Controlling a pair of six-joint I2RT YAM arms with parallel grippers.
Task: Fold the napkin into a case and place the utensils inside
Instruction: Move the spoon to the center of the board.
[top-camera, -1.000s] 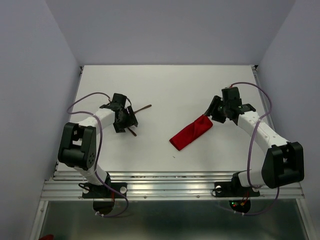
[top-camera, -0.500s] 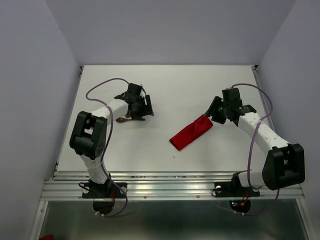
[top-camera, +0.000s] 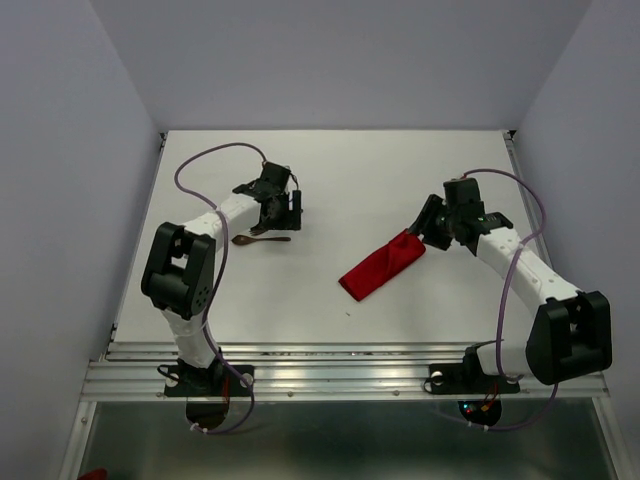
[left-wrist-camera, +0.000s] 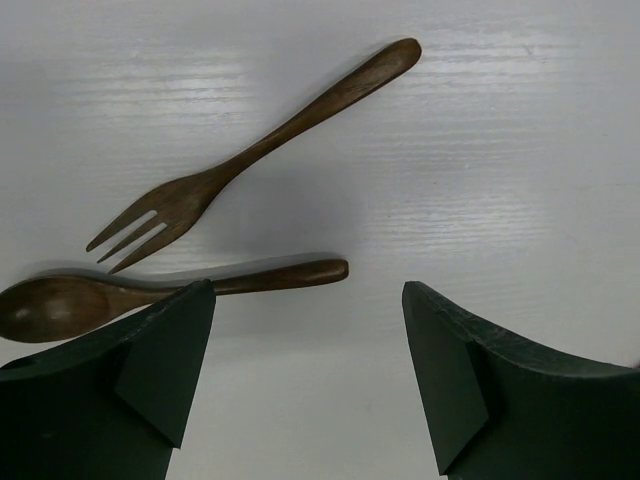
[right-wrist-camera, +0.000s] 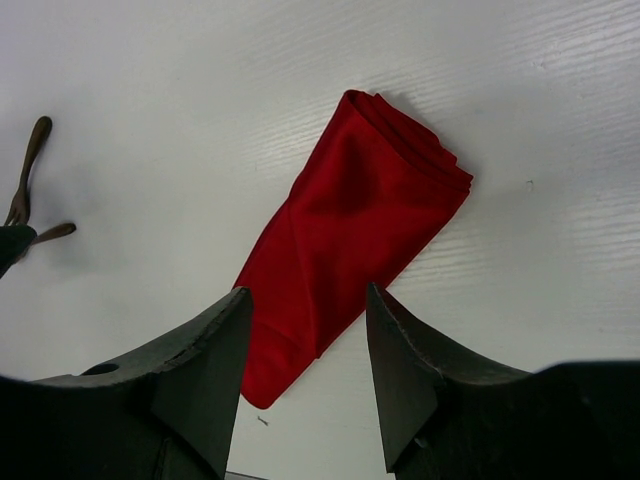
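Now, with the case (top-camera: 382, 266) folded on the bench (top-camera: 400, 170), your left end effector (left-wrist-camera: 308, 292) hovers wide and empty over the spoon (left-wrist-camera: 60, 305) and fork (left-wrist-camera: 230, 170), due for pickup next, your right end effector (right-wrist-camera: 308, 295) half-open at the case's end.

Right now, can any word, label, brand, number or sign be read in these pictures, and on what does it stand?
None: there is no readable text in any view. The red case, the wooden fork, the spoon and the white table are all plain, without label, number or sign.
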